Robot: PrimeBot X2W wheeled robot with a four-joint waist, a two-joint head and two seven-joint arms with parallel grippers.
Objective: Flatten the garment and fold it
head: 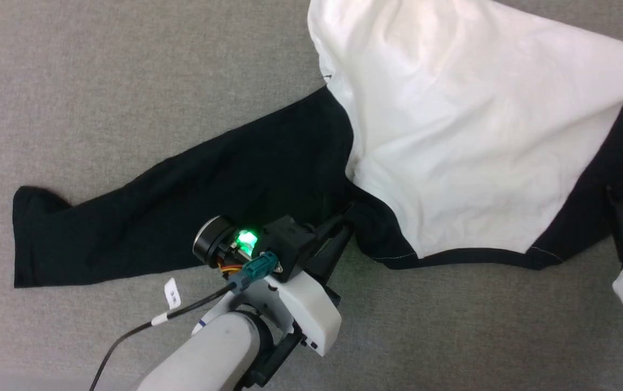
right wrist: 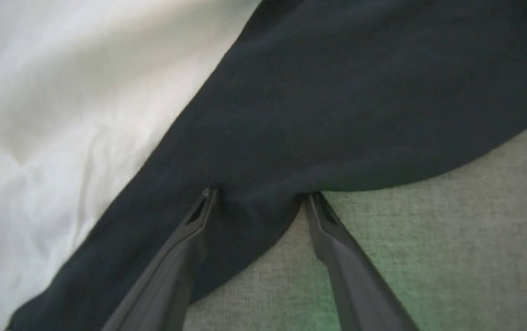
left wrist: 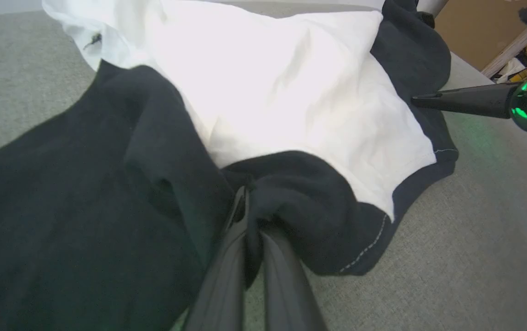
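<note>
Surface [head: 99, 81]: grey, flat and felt-like, it runs under everything we see.
Garment [head: 452, 136]: spread on the grey surface, with its white body wrinkled and lying ahead to our right. A black band runs along its near edge.
Sleeve [head: 181, 212]: black, lying stretched out flat to our left, with the cuff at the far end from the body.
Left gripper [left wrist: 249, 216]: our fingers are pinched together on a bunch of black fabric where the sleeve meets the body.
Right gripper [right wrist: 258, 196]: our fingers stand wide apart with their tips at the black fabric's edge and nothing clamped. We cannot tell whether they touch it.
</note>
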